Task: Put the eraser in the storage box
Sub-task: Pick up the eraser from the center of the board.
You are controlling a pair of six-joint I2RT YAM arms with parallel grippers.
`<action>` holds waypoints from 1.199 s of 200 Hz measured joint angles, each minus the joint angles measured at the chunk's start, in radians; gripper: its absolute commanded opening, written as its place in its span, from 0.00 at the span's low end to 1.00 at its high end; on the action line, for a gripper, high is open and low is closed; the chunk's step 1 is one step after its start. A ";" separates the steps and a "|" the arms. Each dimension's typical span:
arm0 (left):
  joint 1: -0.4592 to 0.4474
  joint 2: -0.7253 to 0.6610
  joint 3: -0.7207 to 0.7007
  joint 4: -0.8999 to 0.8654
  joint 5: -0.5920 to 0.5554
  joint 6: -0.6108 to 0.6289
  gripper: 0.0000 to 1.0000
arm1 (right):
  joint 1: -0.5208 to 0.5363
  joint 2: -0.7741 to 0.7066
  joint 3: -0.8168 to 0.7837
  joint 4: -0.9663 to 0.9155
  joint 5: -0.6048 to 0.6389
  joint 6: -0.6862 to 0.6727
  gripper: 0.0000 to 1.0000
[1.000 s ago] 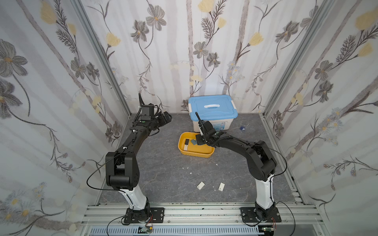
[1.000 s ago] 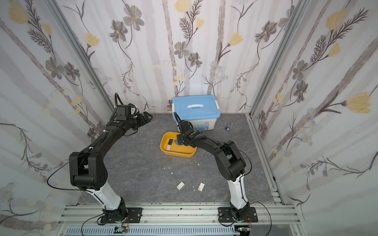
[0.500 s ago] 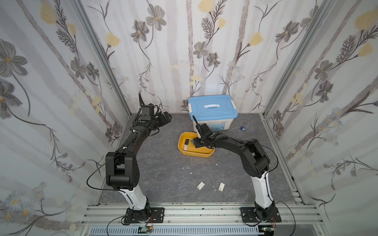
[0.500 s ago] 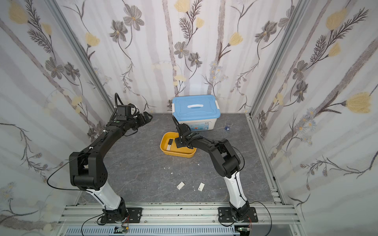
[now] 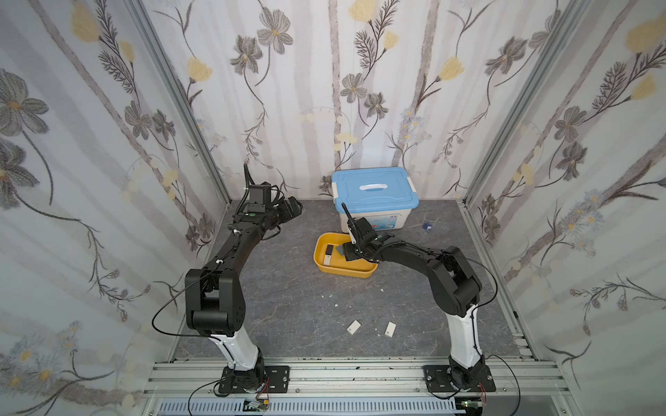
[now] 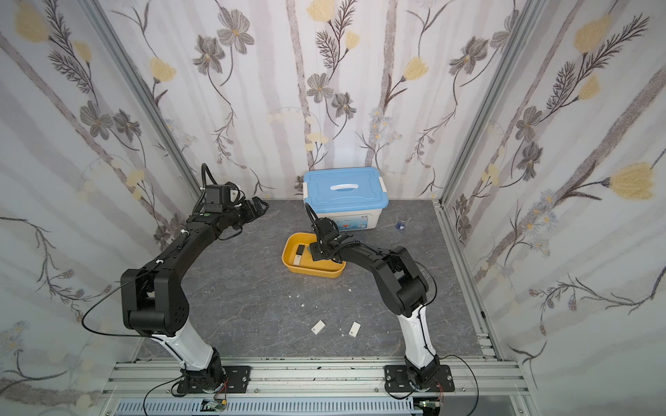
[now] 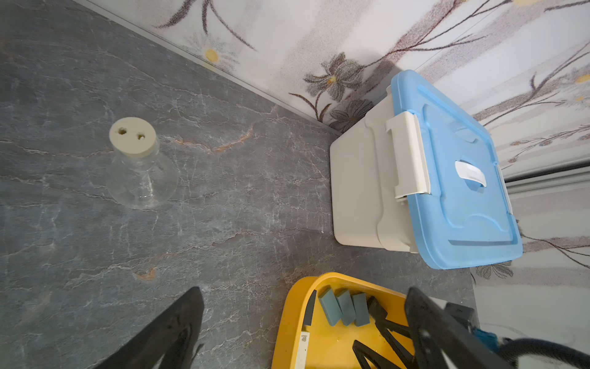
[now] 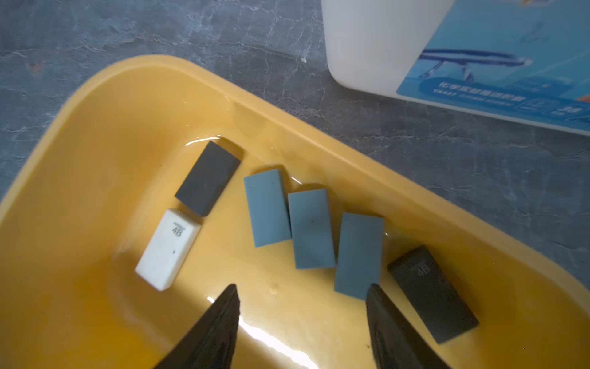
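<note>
- Around the middle of both top views, the right gripper [image 5: 351, 252] sits low over the yellow storage box [image 5: 340, 272]. Compared with a second ago it has slid a touch toward the left of the frame, further over the tub, and the elbow has swung in with it. The gap between the jaws looks unchanged.
- In the right wrist view those jaws are parted with nothing between them, so it's empty-handed. One fingertip [image 8: 383, 313] ends right at the edge of a blue-grey eraser; can't tell if it's touching.
- The left gripper [image 5: 293, 208], up left of centre by the back wall, hasn't budged. It's spread wide and carrying nothing.
- Six erasers lie flat in the box: a dark grey eraser [image 8: 207, 177], a white eraser [image 8: 167, 249], three blue-grey erasers [image 8: 311, 228] side by side, and a black eraser [image 8: 432, 294].
- My read: this drop-off is done and backing out comes next. Two white blocks [image 5: 354, 327] on the table [image 5: 288, 306], lower middle of the frame, sit where they did before. They look like more erasers waiting.
- Writing: "4B" is printed on the white eraser, and there's a faint "4B" on the black one. The white bin [image 8: 367, 41] has a blue label [image 8: 498, 86] with Chinese text, too blurry to read.
</note>
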 measured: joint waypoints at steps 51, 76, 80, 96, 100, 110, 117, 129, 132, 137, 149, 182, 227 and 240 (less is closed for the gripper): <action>0.001 -0.029 -0.003 -0.005 -0.004 0.007 1.00 | 0.111 -0.346 -0.271 -0.031 0.041 -0.006 0.65; 0.001 -0.037 -0.018 -0.005 0.000 0.006 1.00 | 0.218 -0.515 -0.438 -0.101 0.024 0.085 0.65; 0.001 -0.038 -0.021 -0.005 0.002 0.006 1.00 | 0.229 -0.535 -0.460 -0.112 0.024 0.103 0.66; 0.001 -0.042 -0.034 -0.003 0.009 -0.004 1.00 | 0.275 -0.622 -0.537 -0.184 0.052 0.196 0.66; 0.001 -0.042 -0.035 -0.003 0.012 -0.009 1.00 | 0.290 -0.639 -0.550 -0.197 0.057 0.220 0.67; 0.000 -0.042 -0.035 -0.002 0.016 -0.010 1.00 | 0.326 -0.666 -0.576 -0.219 0.058 0.278 0.67; 0.001 -0.041 -0.034 -0.001 0.023 -0.012 1.00 | 0.352 -0.679 -0.592 -0.237 0.067 0.320 0.68; 0.001 -0.038 -0.031 0.000 0.031 -0.012 1.00 | 0.384 -0.689 -0.611 -0.269 0.077 0.387 0.69; 0.001 -0.036 -0.029 0.000 0.035 -0.013 1.00 | 0.389 -0.690 -0.615 -0.275 0.080 0.401 0.69; 0.001 -0.033 -0.027 0.002 0.040 -0.013 1.00 | 0.402 -0.692 -0.622 -0.286 0.085 0.432 0.69; 0.000 -0.027 -0.024 0.002 0.050 -0.017 1.00 | 0.423 -0.696 -0.638 -0.306 0.096 0.492 0.69; 0.001 -0.004 -0.012 0.002 0.074 -0.025 1.00 | 0.446 -0.723 -0.712 -0.324 0.095 0.634 0.70; 0.001 -0.002 -0.018 0.014 0.101 -0.039 1.00 | 0.452 -0.779 -0.814 -0.327 0.087 0.764 0.71; 0.001 -0.004 -0.023 0.018 0.105 -0.040 1.00 | 0.452 -0.785 -0.833 -0.326 0.086 0.788 0.71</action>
